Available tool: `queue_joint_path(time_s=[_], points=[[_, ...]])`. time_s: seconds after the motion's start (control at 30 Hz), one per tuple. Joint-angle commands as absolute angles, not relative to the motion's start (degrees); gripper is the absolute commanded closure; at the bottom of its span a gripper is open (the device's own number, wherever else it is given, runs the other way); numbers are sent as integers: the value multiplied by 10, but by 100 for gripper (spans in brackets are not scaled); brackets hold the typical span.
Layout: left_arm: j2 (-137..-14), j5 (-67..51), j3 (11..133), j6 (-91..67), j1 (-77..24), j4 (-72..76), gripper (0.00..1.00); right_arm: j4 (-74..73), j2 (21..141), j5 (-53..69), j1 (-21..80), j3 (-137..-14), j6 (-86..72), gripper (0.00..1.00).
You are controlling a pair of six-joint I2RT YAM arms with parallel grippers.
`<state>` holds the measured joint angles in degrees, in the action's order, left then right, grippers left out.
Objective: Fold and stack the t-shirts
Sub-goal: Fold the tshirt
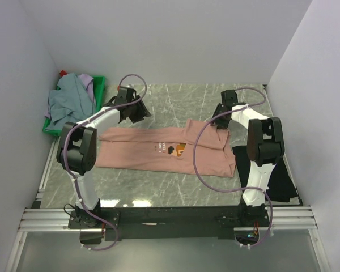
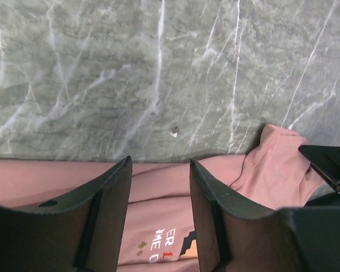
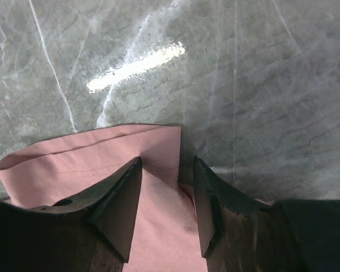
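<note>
A salmon-pink t-shirt point(image 1: 153, 154) lies spread lengthwise across the marble table, its pixel-figure print point(image 1: 176, 149) facing up. My left gripper point(image 1: 137, 113) hovers over the shirt's far edge. In the left wrist view its jaws point(image 2: 160, 161) stand open, and the pink cloth point(image 2: 158, 192) lies flat below them. My right gripper point(image 1: 220, 120) is at the shirt's far right end. Its fingers point(image 3: 168, 160) stand apart astride a raised fold of the pink hem point(image 3: 90, 158). A black t-shirt point(image 1: 284, 182) lies at the right, partly hidden by the right arm.
A green crate point(image 1: 100, 85) stands at the back left, holding a grey-blue shirt point(image 1: 68, 102) and a lavender one point(image 1: 88, 82). White walls close in the table on three sides. The arm bases sit on a rail point(image 1: 170, 215) at the near edge.
</note>
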<state>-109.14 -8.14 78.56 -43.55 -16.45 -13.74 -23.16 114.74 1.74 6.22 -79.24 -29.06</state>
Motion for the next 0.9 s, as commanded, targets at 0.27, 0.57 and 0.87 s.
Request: queue_joint_path(time_s=[0.27,0.57,0.87], points=[[-1076,-58,771,-458,-166,-164,52,-163,1100,50,69,-781,-300,91],[-1078,-45,763,-467,-166,-191,53,-135,1018,72,80,-729,-307,95],[-1074,-32,744,-475,-166,-194,53,-106,904,91,108,-625,-315,96]])
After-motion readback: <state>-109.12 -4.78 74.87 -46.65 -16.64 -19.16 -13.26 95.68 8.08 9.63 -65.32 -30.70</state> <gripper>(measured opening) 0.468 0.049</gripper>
